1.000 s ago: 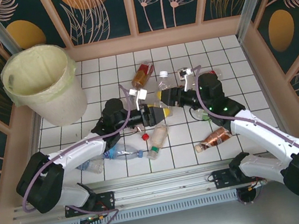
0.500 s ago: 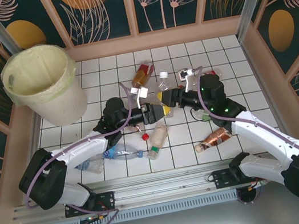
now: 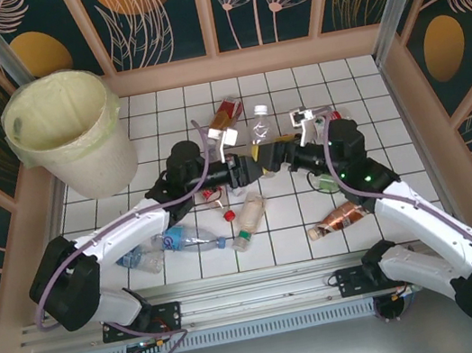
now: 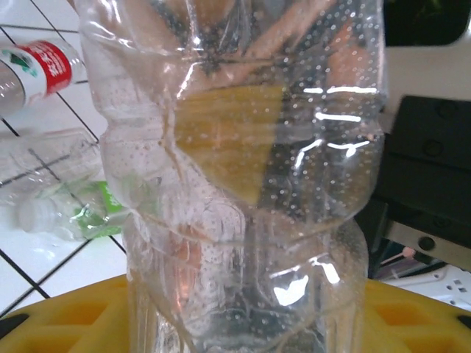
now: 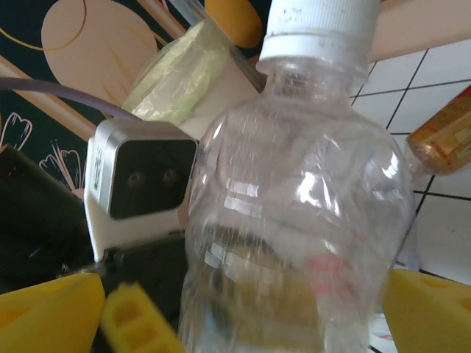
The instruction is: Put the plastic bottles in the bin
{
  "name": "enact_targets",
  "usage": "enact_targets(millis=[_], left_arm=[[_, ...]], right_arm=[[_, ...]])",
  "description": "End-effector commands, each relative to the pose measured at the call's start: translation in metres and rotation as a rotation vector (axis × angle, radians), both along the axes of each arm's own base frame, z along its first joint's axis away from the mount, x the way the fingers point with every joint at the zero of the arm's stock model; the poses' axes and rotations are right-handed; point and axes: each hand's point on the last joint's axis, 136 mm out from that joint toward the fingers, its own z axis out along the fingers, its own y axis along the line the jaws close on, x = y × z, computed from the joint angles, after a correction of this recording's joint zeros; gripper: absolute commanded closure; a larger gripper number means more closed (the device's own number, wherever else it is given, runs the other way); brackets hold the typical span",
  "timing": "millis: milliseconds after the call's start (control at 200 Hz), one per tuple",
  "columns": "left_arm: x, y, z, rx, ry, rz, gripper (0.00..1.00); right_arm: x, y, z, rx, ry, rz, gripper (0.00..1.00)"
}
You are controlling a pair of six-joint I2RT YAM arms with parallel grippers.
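Okay, clear white-capped plastic bottle [image 3: 259,131], frame centre: likely light, crushable; left jaws grasp its lower body, right jaws released.

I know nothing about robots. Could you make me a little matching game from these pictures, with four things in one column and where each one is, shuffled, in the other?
Things
A. bin
B. clear white-capped bottle
C. amber crushed bottle
D. blue-labelled bottle

Places
1. lying on the tiles beside the right arm
2. standing in the far left corner
3. lying on the tiles beside the left arm
4. gripped by the left gripper, mid-table

Pairs: A-2, B-4, C-1, D-3
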Motion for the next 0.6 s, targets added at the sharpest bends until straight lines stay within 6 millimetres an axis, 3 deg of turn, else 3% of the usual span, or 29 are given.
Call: enact_targets(millis=[0, 30, 50, 260, 596], left_arm=[[0.027, 0.015, -0.004, 0.072, -0.011, 0.098, 0.43], [0.030, 0.019, -0.008, 0.089, -0.005, 0.111, 0.43], [0.036, 0.020, 0.004, 0.079, -0.025, 0.126, 0.43], [0.067, 0.050, 0.022, 0.182, -0.080, 0.259, 0.42], [0.120, 0.132, 0.082, 0.362, -0.202, 0.532, 0.42]], right_arm=[[-0.002, -0.016, 0.017, -0.028, -0.080, -0.049, 0.02], [-0.002, -0.018, 0.017, -0.038, -0.091, -0.057, 0.02], [-0.003, -0.020, 0.017, -0.045, -0.100, -0.061, 0.02], [-0.004, -0.037, 0.015, -0.126, -0.169, -0.129, 0.02], [-0.008, -0.047, 0.008, -0.154, -0.202, -0.170, 0.04]])
